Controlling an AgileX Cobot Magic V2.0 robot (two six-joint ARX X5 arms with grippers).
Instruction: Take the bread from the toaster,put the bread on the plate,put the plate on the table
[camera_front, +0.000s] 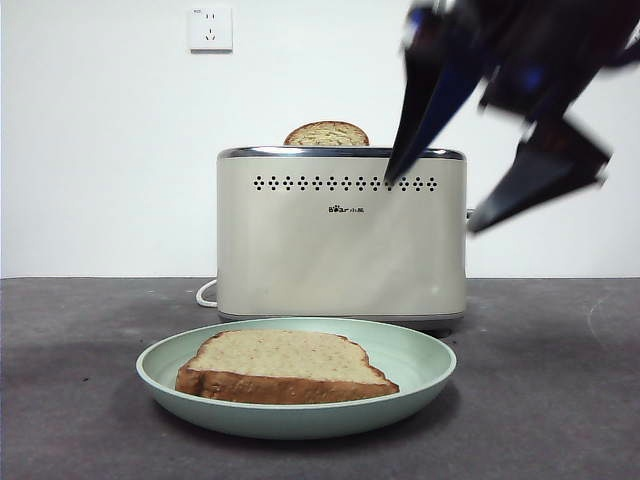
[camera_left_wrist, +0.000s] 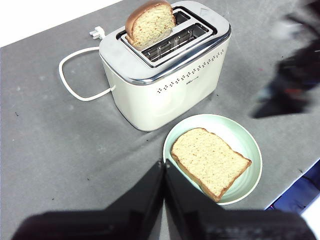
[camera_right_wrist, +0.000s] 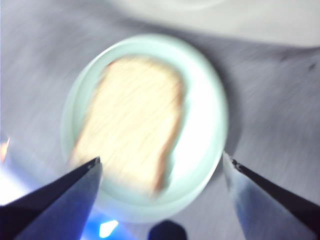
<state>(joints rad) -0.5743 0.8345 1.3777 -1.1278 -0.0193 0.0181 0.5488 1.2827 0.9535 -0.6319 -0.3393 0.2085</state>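
Note:
The bread (camera_front: 285, 365) lies flat on the mint-green plate (camera_front: 415, 352), which rests on the dark table (camera_front: 560, 400) in front of the cream toaster (camera_front: 340, 250). My right gripper (camera_front: 430, 205) hangs open and empty, high at the right in front of the toaster; its wrist view is blurred and looks down between the wide jaws (camera_right_wrist: 160, 158) at the bread (camera_right_wrist: 130, 125) and plate (camera_right_wrist: 200, 100). My left gripper (camera_left_wrist: 164, 162) is shut and empty, back from the plate (camera_left_wrist: 240, 135), bread (camera_left_wrist: 210, 161) and toaster (camera_left_wrist: 165, 95).
A second slice (camera_front: 327, 134) stands in the toaster's rear slot (camera_left_wrist: 150, 22). A white cord (camera_left_wrist: 75, 85) loops on the table behind the toaster. The table's edge (camera_left_wrist: 295, 182) runs close to the plate. A wall socket (camera_front: 210, 28) is on the white wall.

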